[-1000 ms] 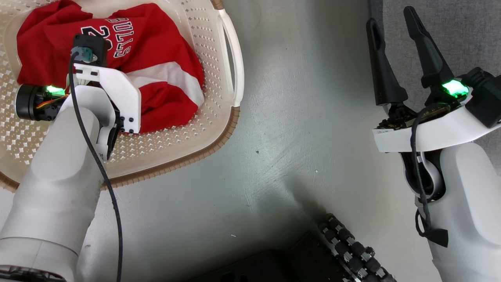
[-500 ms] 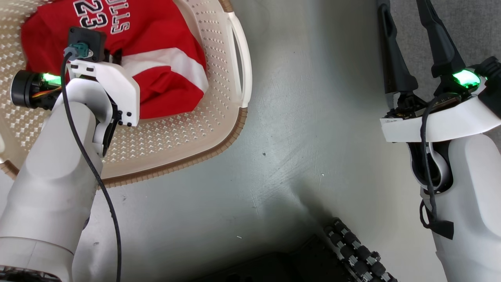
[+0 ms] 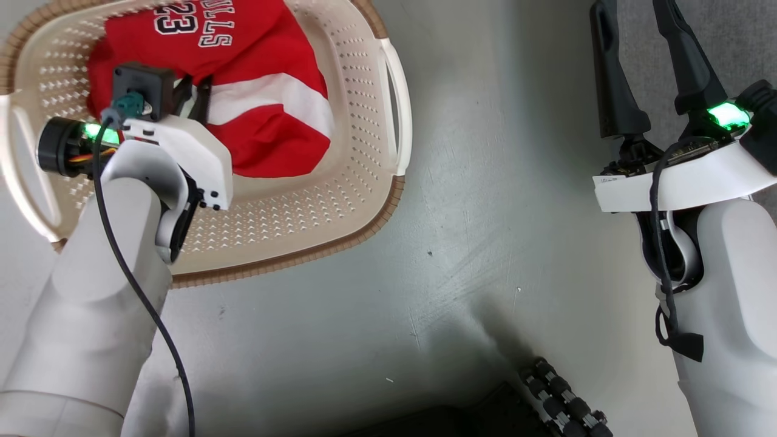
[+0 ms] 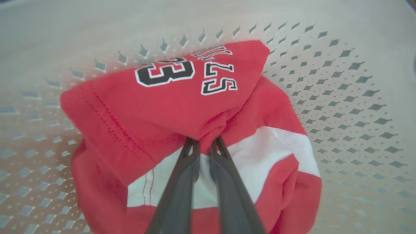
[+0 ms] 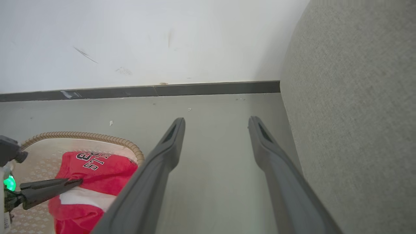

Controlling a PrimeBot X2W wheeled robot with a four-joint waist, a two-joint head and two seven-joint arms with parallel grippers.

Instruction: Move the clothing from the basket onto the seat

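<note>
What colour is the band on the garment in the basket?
White, a broad band across the soft red garment; clearest in the left wrist view.

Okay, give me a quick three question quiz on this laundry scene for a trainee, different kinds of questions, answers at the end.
1. True or false: the left gripper is shut on the clothing.
2. The right gripper is: A) open, holding nothing; B) shut on cloth; C) shut, holding nothing.
3. What number is printed on the clothing?

Key: 1 true; 2 A; 3 23.
</note>
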